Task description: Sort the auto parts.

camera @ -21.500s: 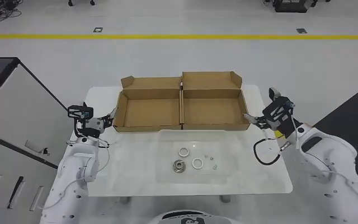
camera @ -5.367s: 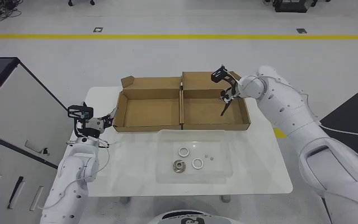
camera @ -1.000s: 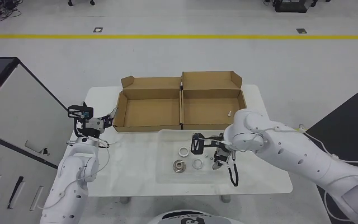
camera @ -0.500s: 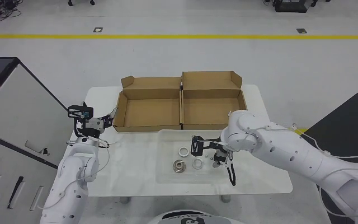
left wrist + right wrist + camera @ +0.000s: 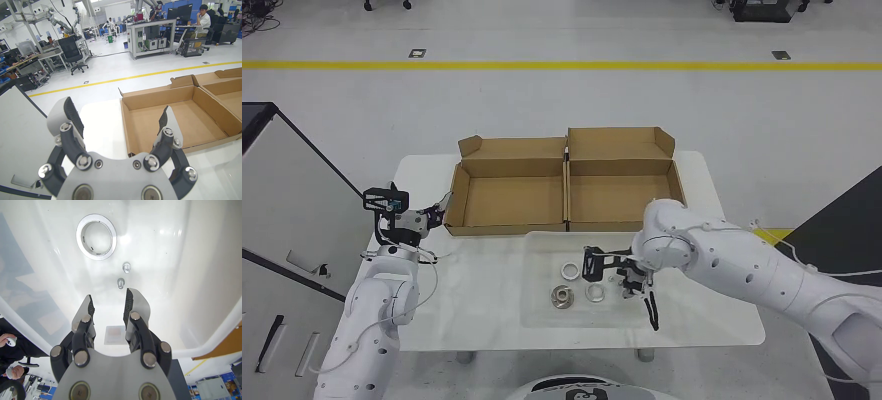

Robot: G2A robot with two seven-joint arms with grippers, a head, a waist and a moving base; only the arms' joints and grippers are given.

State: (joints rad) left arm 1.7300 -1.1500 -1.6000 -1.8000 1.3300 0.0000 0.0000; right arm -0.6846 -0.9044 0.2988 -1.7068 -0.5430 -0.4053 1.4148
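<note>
- Since about five seconds ago the right arm has travelled from the right box (image 5: 622, 195) down to the tray (image 5: 542, 265). In the last second it crept only a little to the left. The left arm has not moved.
- Now the right gripper (image 5: 109, 293) hangs low inside the tray, its fingers (image 5: 129, 300) apart with nothing between them.
- The nearer bolt (image 5: 121, 283) lies just ahead of one fingertip, not in the middle of the gap. The second bolt (image 5: 126, 267) is just beyond it, and the metal ring (image 5: 96, 256) is further on, apart from both.
- My first worry: if I descend as I am, that finger may land on the nearer bolt or push it. On this smooth tray floor a round bolt will probably roll away.
- My second worry: the two bolts are close together, so closing may knock the second bolt or catch both at once.
- Third: such a small part can turn or slip out of the fingers during the lift to a box, so the grip should be centred first.
- Pressing too deep could also shift the tray on the table (image 5: 472, 300).
- The left gripper (image 5: 117, 111) waits at the left side of the table, beside the left box (image 5: 170, 121), with its fingers wide apart and empty.
</note>
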